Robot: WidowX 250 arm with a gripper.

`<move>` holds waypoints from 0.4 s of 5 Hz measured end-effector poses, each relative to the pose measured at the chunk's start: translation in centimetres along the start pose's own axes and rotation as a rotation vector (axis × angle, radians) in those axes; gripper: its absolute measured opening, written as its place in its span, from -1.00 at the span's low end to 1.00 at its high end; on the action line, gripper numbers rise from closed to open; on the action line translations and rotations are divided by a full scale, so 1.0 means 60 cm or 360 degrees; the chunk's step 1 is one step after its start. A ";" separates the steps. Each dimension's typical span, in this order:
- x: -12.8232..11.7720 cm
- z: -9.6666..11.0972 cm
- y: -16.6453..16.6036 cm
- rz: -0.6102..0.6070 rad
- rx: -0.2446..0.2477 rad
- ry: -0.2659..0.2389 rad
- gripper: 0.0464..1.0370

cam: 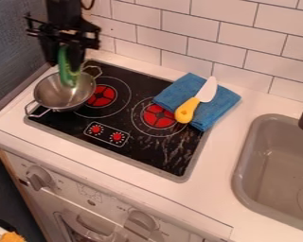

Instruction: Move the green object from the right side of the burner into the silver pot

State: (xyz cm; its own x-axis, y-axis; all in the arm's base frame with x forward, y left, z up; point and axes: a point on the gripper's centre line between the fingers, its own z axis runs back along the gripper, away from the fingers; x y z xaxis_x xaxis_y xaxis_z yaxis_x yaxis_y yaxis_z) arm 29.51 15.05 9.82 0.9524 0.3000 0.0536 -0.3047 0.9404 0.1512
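At the upper left, the black gripper [66, 58] hangs above the back of the silver pot, shut on the green object. The long green object [68, 71] points down from it, its lower end over the pot's inside. Whether that end touches the pot's bottom I cannot tell. The silver pot [51, 98], a round bowl with two wire handles, stands at the left side of the stove, partly over the left burner [102, 95].
A folded blue cloth [218, 106] lies over the stove's right edge, with a yellow-handled toy knife [187, 109] on it, the handle reaching over the right burner [155, 119]. A grey sink [243, 163] is at the right. White tiles [204, 46] line the back wall.
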 end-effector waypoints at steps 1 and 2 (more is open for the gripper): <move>0.007 -0.004 0.023 0.0042 0.0029 -0.0047 0.03; 0.008 -0.026 0.027 0.0029 -0.0057 -0.0023 0.64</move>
State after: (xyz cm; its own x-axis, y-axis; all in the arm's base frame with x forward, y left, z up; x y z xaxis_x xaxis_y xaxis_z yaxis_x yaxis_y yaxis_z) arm 29.49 16.96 8.56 0.9464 0.3152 0.0706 -0.3216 0.9399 0.1146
